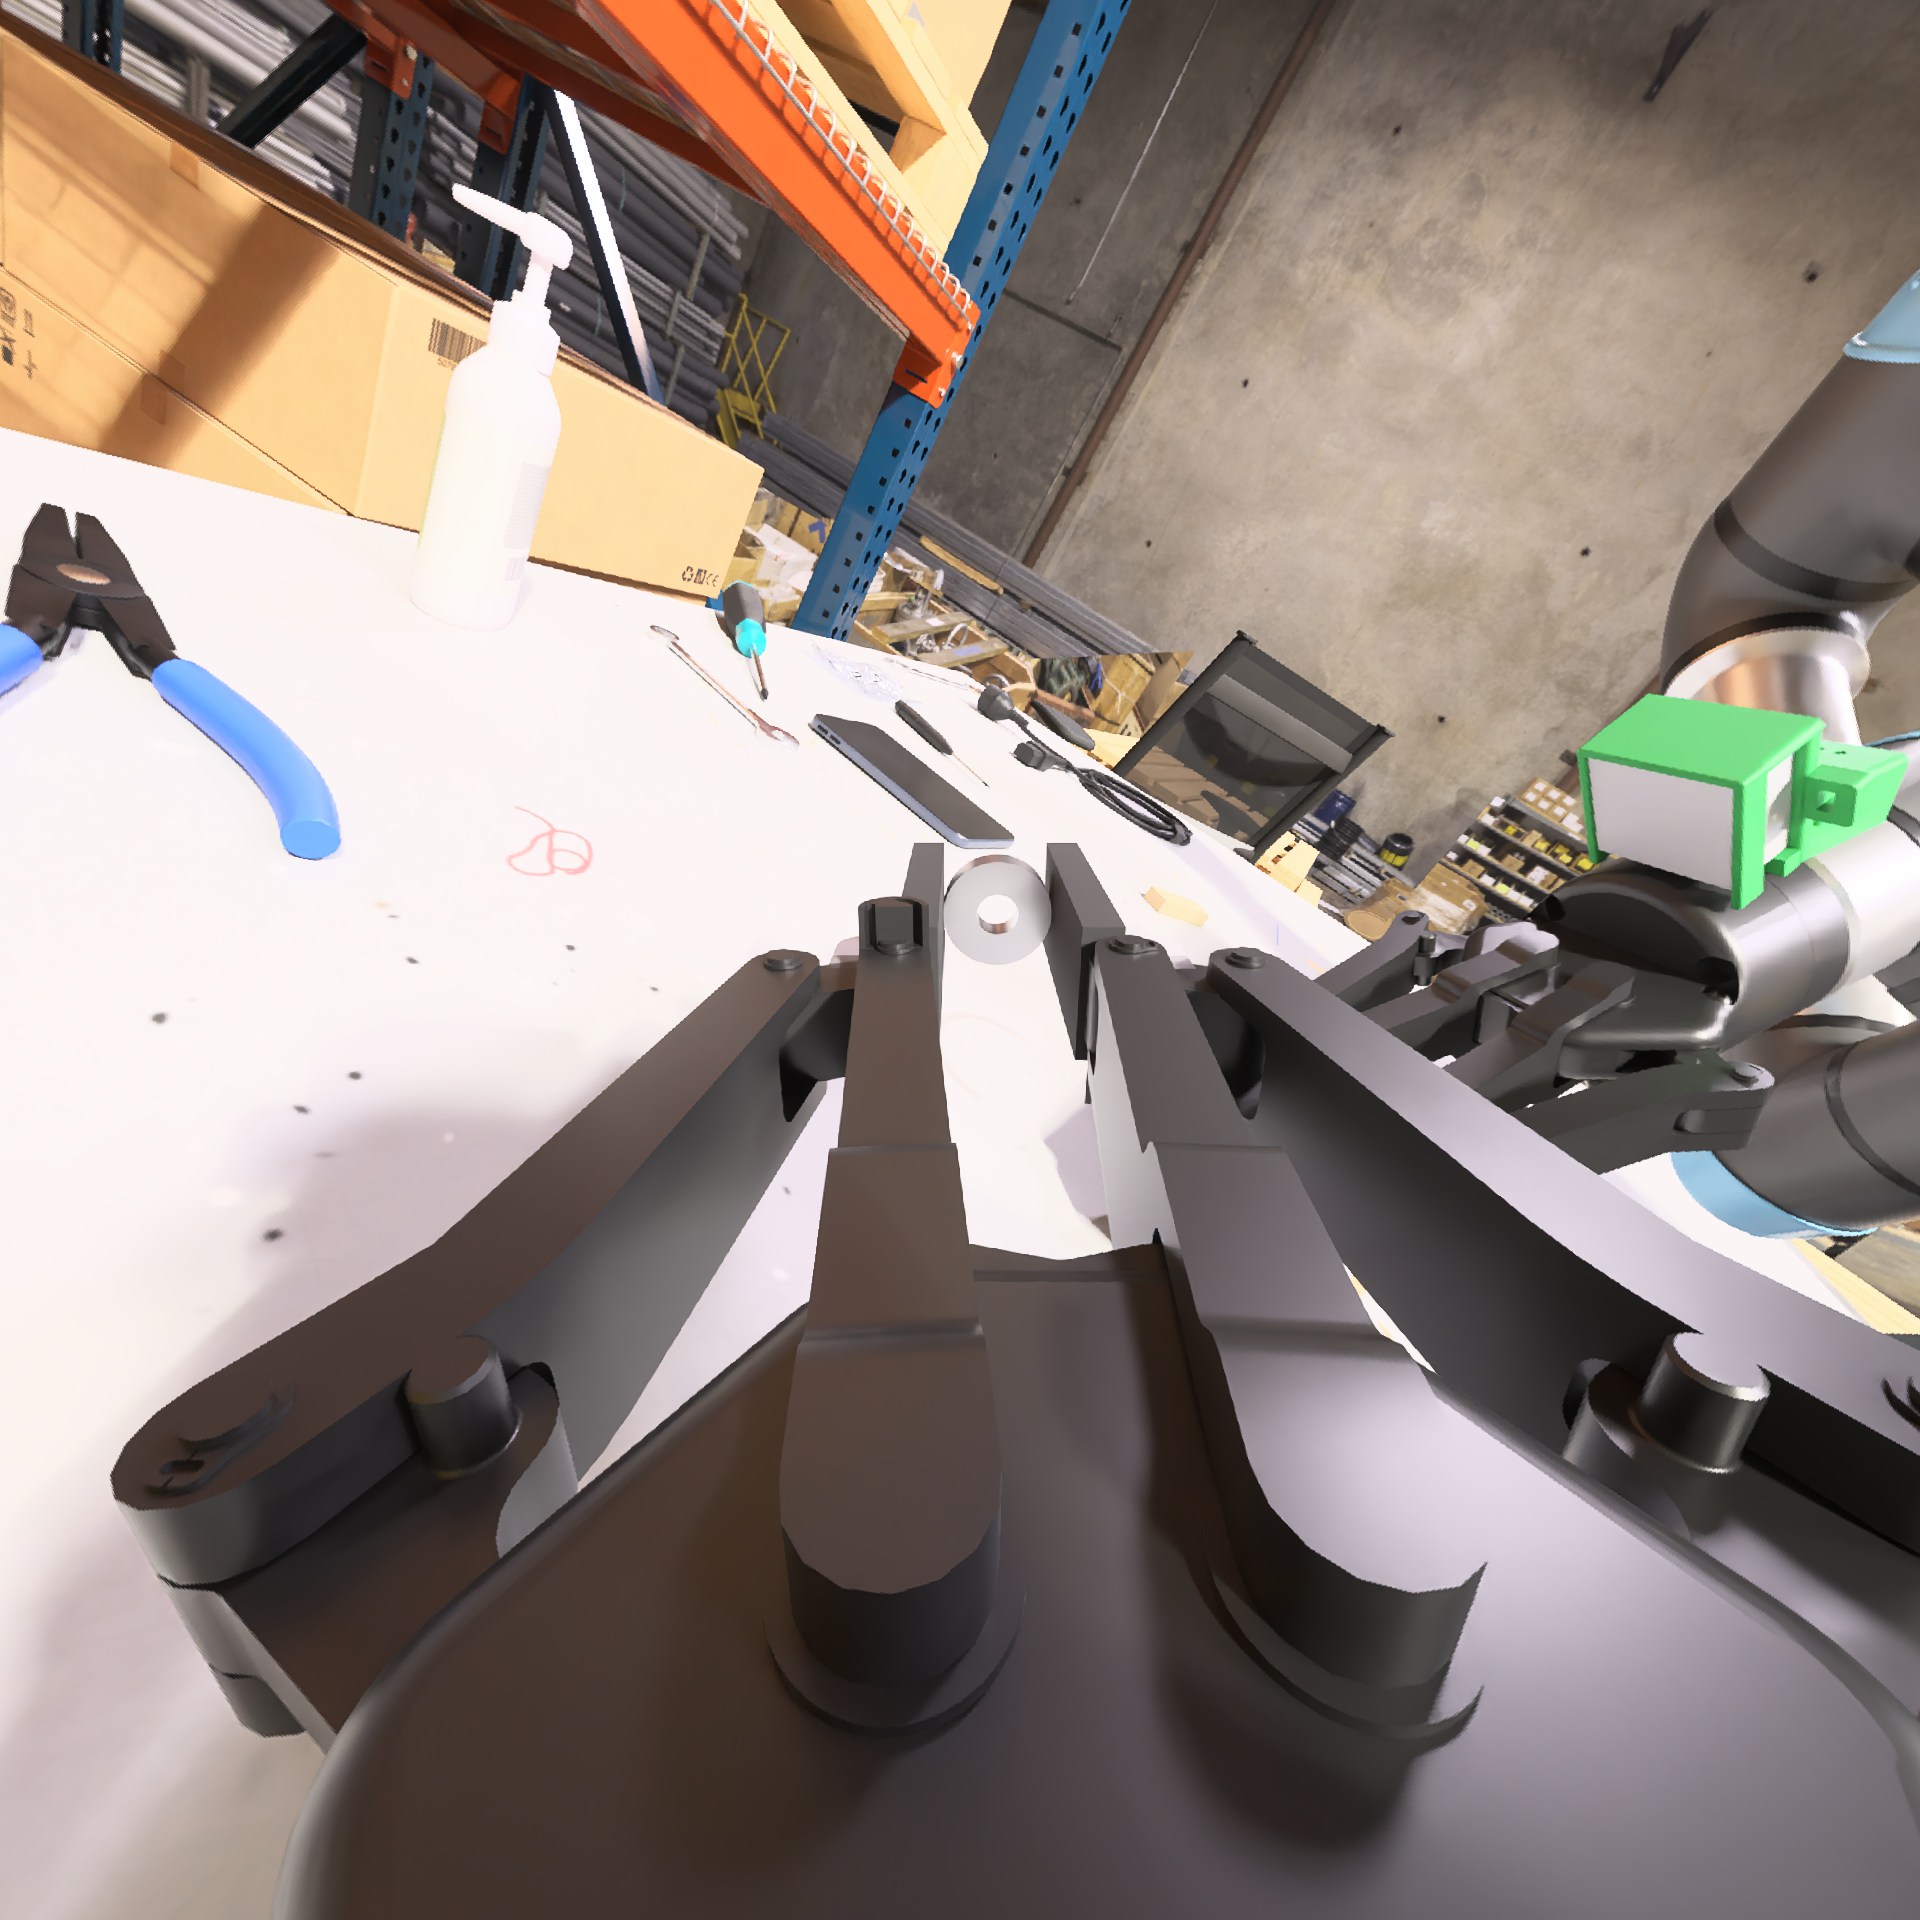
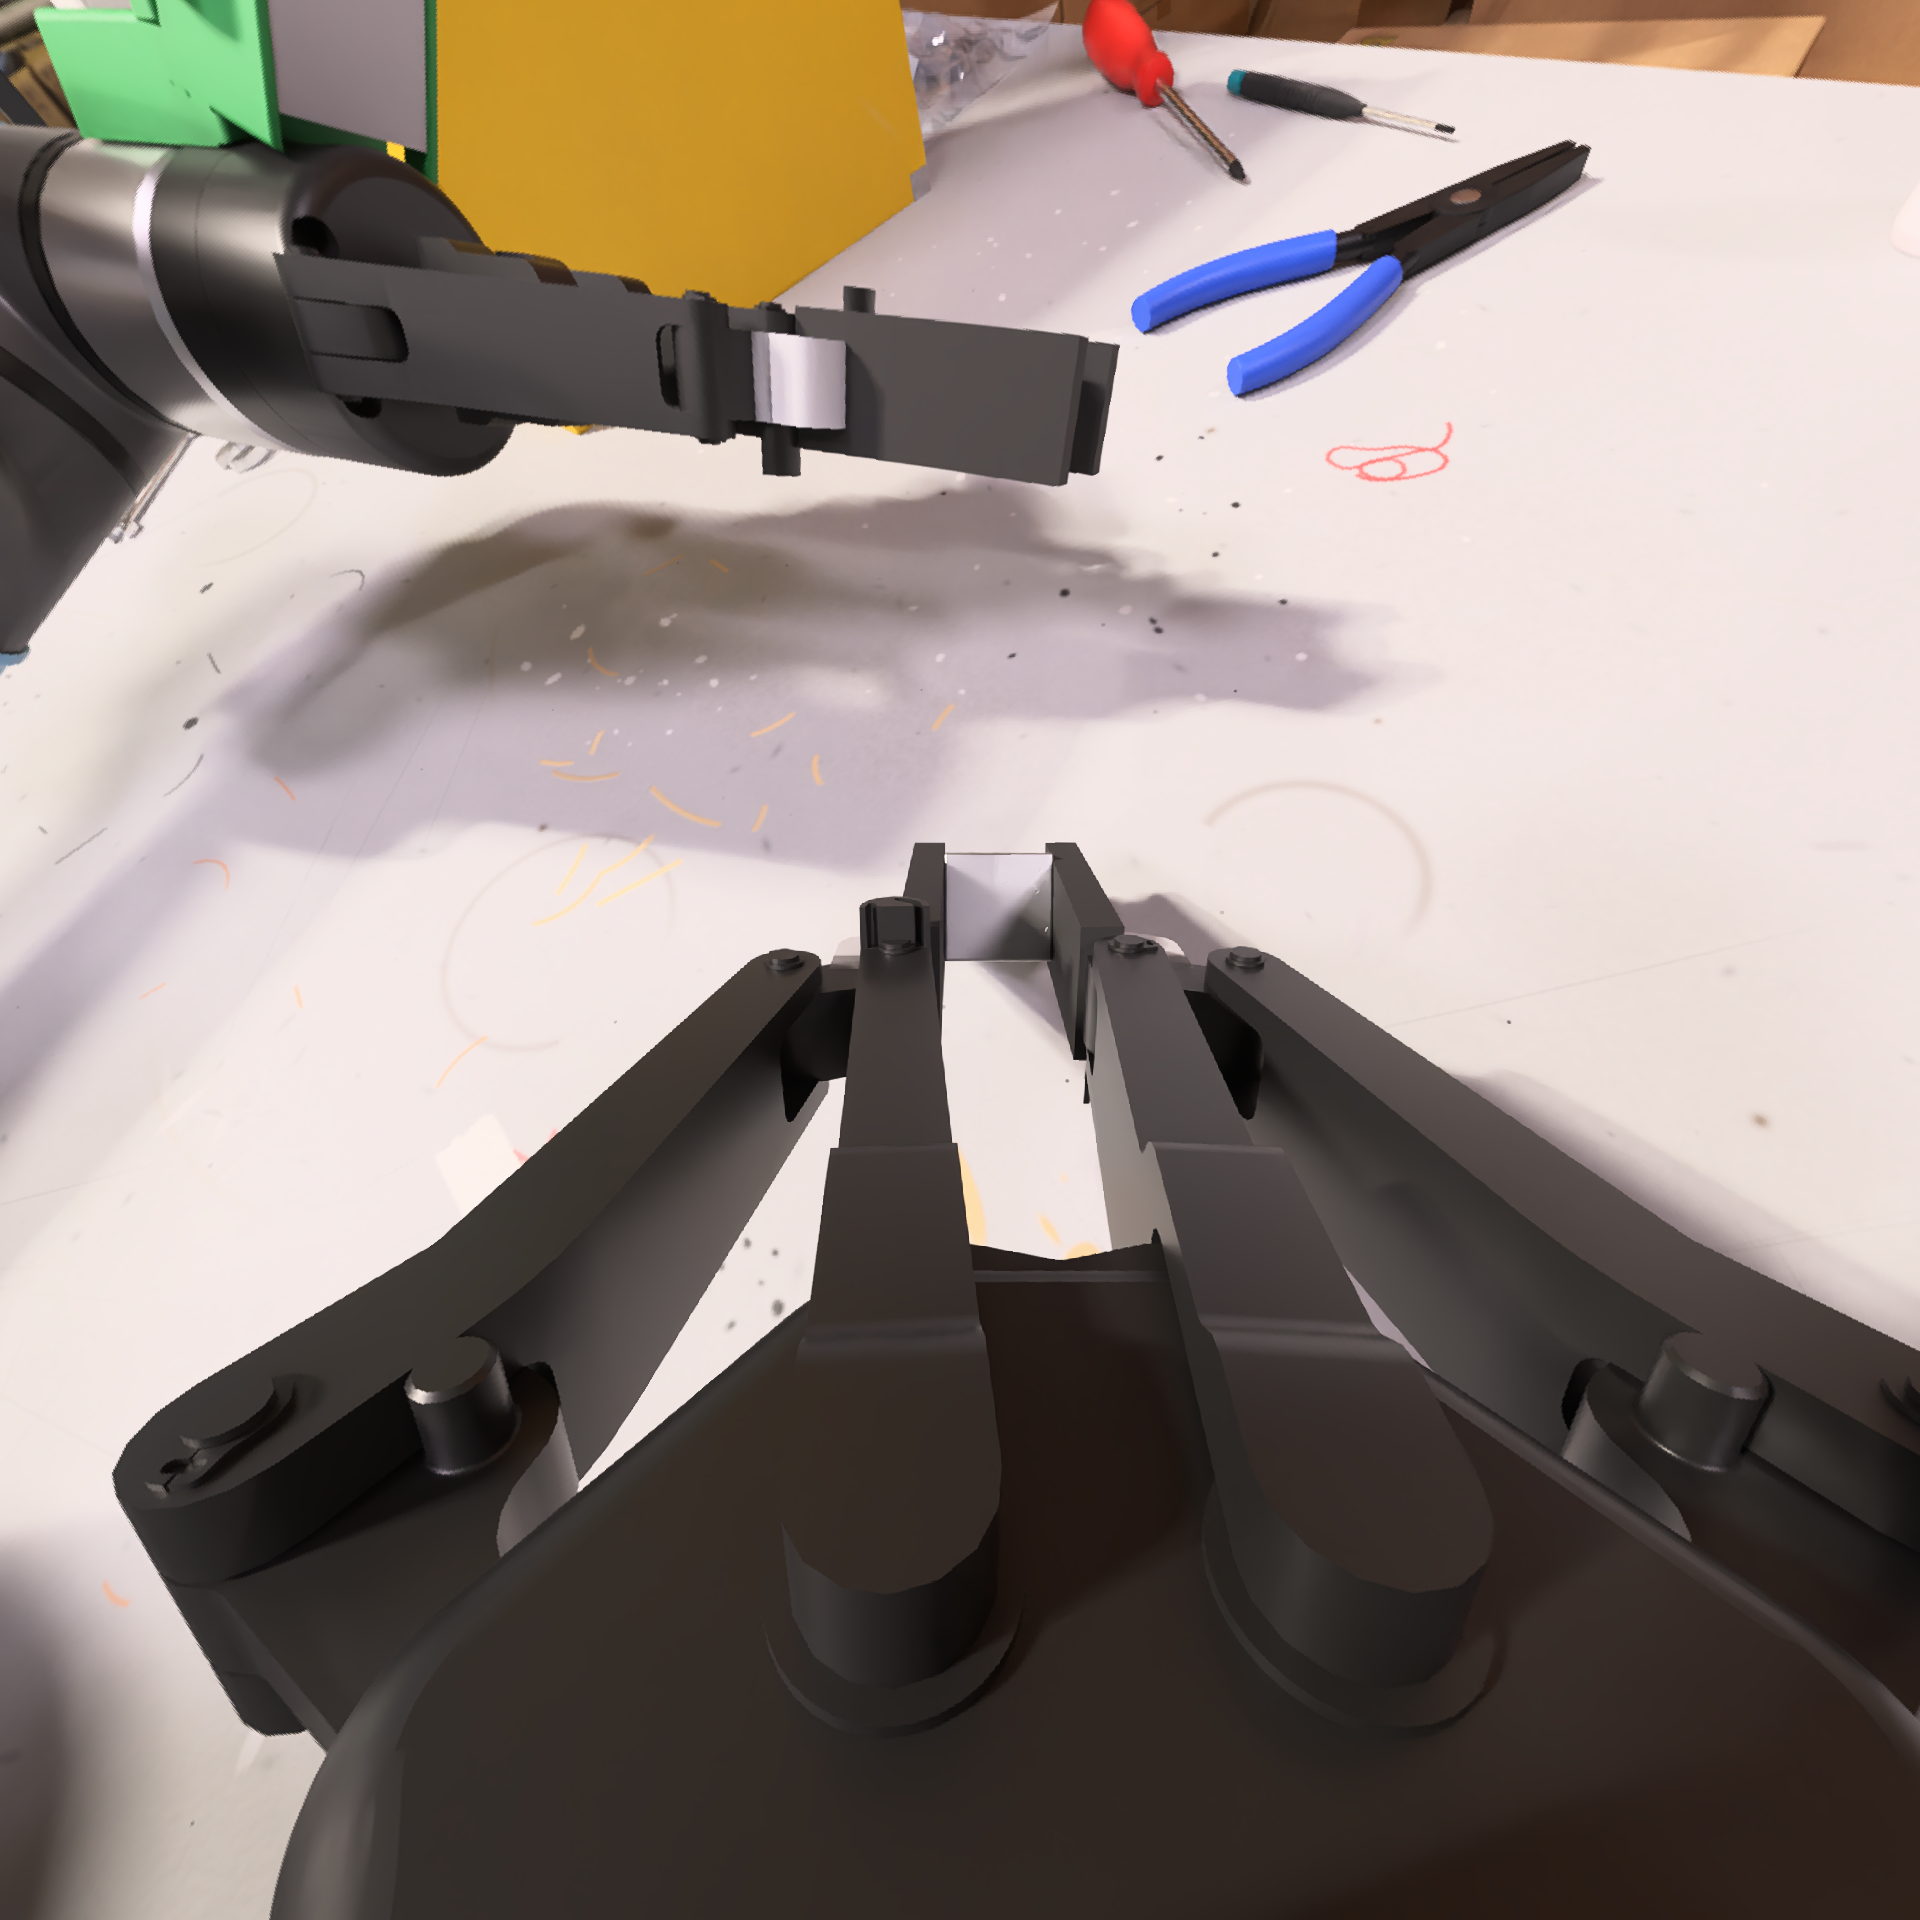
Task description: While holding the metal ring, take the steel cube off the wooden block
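Two grips – flat metal ring [image 1: 995,910], shiny steel cube [image 2: 995,906]

Bare table [image 2: 1558,727] ahead, blue pliers [image 2: 1299,291] far right, yellow box [image 2: 675,135] behind

I see the metal ring [image 1: 995,910] pinched between my left jaws near their tips, a flat silvery washer-like disc with a round centre hole, its face turned toward my left wrist camera. From my right wrist view the same ring [image 2: 798,379] shows edge-on as a pale band between those closed jaws, held clear above the table. The steel cube [image 2: 995,906] sits squarely between my right jaws at the tips, grey and shiny, both side faces touching the pads.
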